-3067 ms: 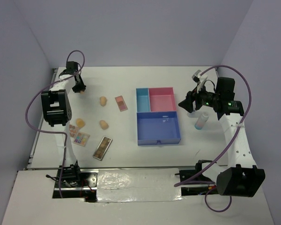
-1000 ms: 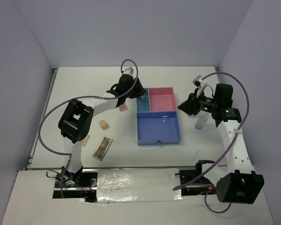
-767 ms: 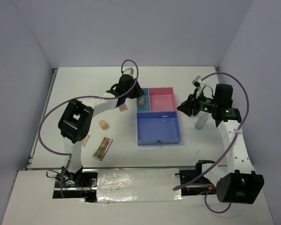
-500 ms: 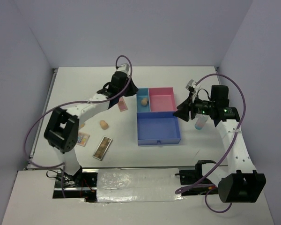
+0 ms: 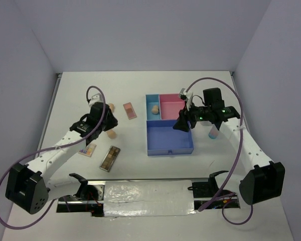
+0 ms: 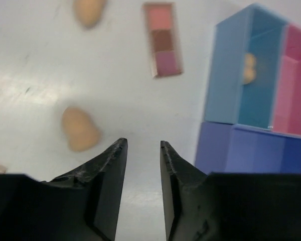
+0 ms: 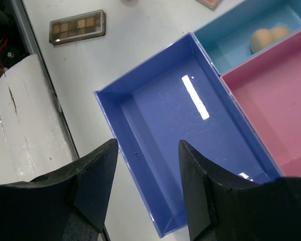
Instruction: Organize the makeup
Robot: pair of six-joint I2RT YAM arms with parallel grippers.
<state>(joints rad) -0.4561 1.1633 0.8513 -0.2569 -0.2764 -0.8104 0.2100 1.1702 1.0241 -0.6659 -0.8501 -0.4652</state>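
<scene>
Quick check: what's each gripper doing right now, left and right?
Left gripper: open, fingers apart, holding nothing.
Right gripper: open, fingers apart, holding nothing.

The table (image 5: 80,93) holds a tray (image 5: 170,151), a bottle (image 5: 213,132), four sponges (image 5: 111,134), a pink palette (image 5: 130,110), a multicolour palette (image 5: 89,150) and a brown palette (image 5: 110,157).

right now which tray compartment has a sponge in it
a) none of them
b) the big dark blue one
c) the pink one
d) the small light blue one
D: the right wrist view shows the beige sponge lying inside the small light blue compartment, while the pink compartment and the big dark blue compartment show only bare floors.
</scene>
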